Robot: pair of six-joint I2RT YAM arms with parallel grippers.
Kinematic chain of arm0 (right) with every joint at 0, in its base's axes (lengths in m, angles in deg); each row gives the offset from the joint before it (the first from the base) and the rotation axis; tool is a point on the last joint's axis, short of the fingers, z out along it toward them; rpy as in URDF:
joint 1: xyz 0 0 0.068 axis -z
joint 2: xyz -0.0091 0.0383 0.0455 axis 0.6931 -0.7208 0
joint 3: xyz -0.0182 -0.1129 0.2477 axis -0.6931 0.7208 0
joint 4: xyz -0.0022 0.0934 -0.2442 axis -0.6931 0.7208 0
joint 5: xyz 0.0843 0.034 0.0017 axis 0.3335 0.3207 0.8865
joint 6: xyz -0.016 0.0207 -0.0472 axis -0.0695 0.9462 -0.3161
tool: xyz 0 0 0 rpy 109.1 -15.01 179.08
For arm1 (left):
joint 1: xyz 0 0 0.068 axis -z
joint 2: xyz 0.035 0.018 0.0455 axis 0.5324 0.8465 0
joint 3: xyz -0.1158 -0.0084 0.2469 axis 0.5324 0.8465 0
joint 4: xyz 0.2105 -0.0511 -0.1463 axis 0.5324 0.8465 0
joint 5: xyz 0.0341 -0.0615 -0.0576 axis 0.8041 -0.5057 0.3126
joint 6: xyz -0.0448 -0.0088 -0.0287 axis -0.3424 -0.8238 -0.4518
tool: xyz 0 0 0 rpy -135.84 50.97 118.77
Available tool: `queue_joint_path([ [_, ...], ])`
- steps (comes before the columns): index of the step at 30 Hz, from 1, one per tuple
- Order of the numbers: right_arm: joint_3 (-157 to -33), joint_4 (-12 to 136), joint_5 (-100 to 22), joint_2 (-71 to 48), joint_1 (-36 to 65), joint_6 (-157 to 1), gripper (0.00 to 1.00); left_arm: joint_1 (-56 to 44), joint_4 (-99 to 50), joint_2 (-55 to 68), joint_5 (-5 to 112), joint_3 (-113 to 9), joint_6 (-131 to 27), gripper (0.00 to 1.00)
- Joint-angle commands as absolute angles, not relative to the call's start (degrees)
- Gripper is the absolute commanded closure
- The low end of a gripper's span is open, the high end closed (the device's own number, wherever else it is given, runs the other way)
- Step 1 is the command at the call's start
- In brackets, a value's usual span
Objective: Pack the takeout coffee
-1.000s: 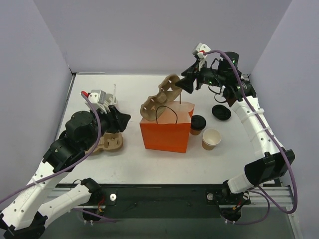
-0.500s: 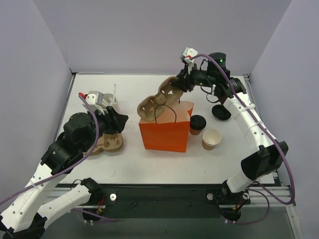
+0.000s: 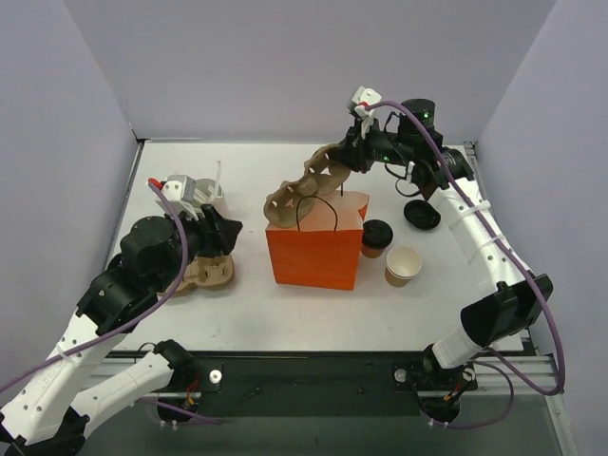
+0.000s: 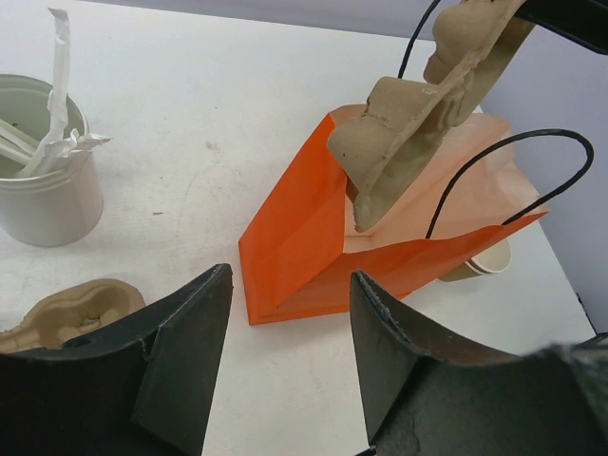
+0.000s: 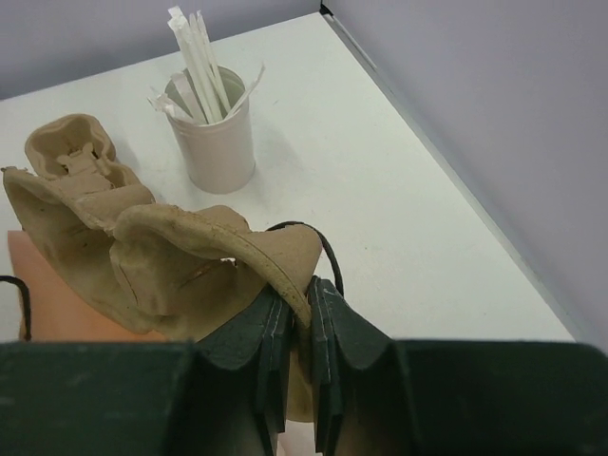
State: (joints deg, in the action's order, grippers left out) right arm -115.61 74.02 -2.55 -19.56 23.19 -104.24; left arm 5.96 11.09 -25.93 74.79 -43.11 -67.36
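Observation:
The takeout coffee (image 3: 377,237), a tan cup with a black lid, stands on the table just right of the orange bag (image 3: 315,249). My right gripper (image 3: 352,158) is shut on the rim of a brown pulp cup carrier (image 3: 306,186) and holds it tilted, its lower end at the bag's open mouth. In the right wrist view the fingers (image 5: 302,296) pinch the carrier's edge (image 5: 152,249). My left gripper (image 3: 226,228) is open and empty, left of the bag (image 4: 302,228); its jaws (image 4: 290,285) stand wide apart. The carrier (image 4: 418,119) hangs over the bag's opening.
A lidless tan cup (image 3: 403,266) stands right of the coffee. A loose black lid (image 3: 421,213) lies behind them. A white cup of stirrers (image 4: 46,182) stands at the back left. A second pulp carrier (image 3: 207,273) lies under my left arm.
My right gripper has moved left and a little down to the carrier and closed on its rim. My left arm has shifted slightly left.

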Motion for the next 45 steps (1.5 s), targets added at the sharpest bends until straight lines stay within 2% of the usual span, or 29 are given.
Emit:
queue_joint_path([
  [1,-119.2,72.1,-1.1,-15.6,22.9,-98.8,0.86,5.7,10.0,-25.8,75.1,-42.8,-66.7,0.38],
  [3,-118.3,72.1,-1.3,-15.2,22.9,-98.0,0.84,5.7,9.4,-25.8,75.0,-42.2,-67.0,0.38],
  [7,-116.7,72.0,-2.0,-14.0,23.0,-96.1,0.91,5.7,8.7,-25.5,74.2,-41.9,-67.4,0.38],
  [16,-117.2,69.3,-5.0,-12.1,23.0,-86.0,0.92,5.7,8.6,-25.2,74.0,-41.7,-67.8,0.38],
  [20,-118.1,68.1,-6.9,-10.8,23.0,-78.8,0.91,5.7,9.3,-25.6,75.1,-41.3,-68.5,0.38],
  [24,-118.7,68.3,-10.3,-8.7,22.9,-64.9,0.92,5.7,10.9,-25.1,77.7,-42.0,-70.1,0.38],
  [35,-114.5,87.9,-30.8,0.5,17.3,-47.5,0.93,5.4,10.8,-26.6,87.3,-43.5,-71.8,0.39],
  [45,-117.4,108.6,-41.6,1.5,18.4,-43.4,0.96,5.1,6.5,-22.6,80.6,-43.3,-74.1,0.40],
])
